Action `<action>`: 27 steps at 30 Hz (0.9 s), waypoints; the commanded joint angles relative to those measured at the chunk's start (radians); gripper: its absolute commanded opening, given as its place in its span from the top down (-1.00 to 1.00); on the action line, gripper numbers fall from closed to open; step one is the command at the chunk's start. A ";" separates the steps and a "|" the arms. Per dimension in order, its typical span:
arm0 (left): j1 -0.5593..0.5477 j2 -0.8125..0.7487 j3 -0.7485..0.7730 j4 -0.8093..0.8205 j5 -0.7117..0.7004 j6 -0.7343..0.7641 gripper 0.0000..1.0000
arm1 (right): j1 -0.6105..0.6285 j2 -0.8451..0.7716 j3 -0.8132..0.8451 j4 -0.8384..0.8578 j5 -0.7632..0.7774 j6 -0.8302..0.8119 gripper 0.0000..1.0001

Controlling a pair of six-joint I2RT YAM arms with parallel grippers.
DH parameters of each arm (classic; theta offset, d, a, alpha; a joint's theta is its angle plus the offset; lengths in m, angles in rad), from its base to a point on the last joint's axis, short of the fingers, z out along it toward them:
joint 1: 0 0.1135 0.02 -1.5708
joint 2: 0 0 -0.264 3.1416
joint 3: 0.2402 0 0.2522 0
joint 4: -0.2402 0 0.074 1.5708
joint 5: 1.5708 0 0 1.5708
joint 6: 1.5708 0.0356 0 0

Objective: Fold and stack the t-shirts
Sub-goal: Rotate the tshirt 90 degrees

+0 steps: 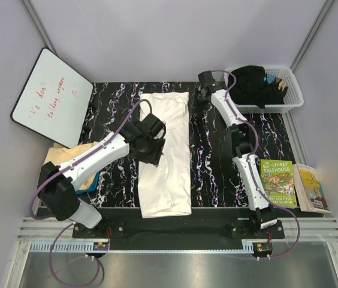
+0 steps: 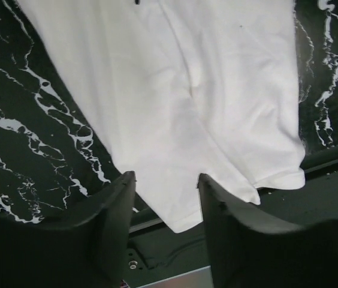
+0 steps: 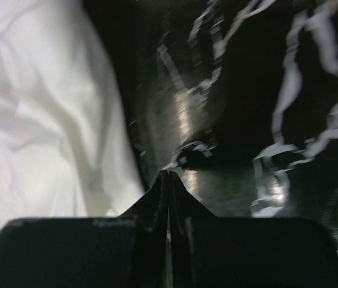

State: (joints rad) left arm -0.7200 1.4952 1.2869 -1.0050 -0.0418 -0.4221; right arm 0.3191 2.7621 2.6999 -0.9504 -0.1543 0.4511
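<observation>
Top external: white t-shirt [image 1: 166, 156] lies as a long folded strip on the table [image 1: 217, 156]; my left pincer [image 2: 166, 178] gapes empty, my right pincer [image 3: 168, 175] is pressed closed.

White arm links [image 1: 94, 157], black joints; purple cables [image 1: 35, 201]; matte black end effector fingers [image 2: 112, 231]

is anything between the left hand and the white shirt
Nothing visible does. The left hand is open above the white t-shirt, near its left edge, with only cloth showing beneath it. The right hand is shut beside the shirt's far right corner, clear of that path.
</observation>
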 commanded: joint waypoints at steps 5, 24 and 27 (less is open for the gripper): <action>-0.223 0.036 0.069 0.083 0.048 0.048 -0.52 | -0.100 -0.019 0.040 0.156 -0.102 0.031 1.00; -0.458 0.168 -0.055 0.068 0.100 -0.006 -0.09 | -0.097 -0.800 -1.011 0.309 -0.234 -0.089 0.96; -0.464 0.187 -0.093 0.089 0.095 -0.026 -0.11 | -0.097 -0.846 -1.089 0.314 -0.248 -0.088 0.96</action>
State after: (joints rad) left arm -1.1751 1.6650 1.2263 -0.9482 0.0395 -0.4103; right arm 0.2234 1.9827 1.7054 -0.6971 -0.3649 0.3855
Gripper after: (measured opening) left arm 0.548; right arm 0.019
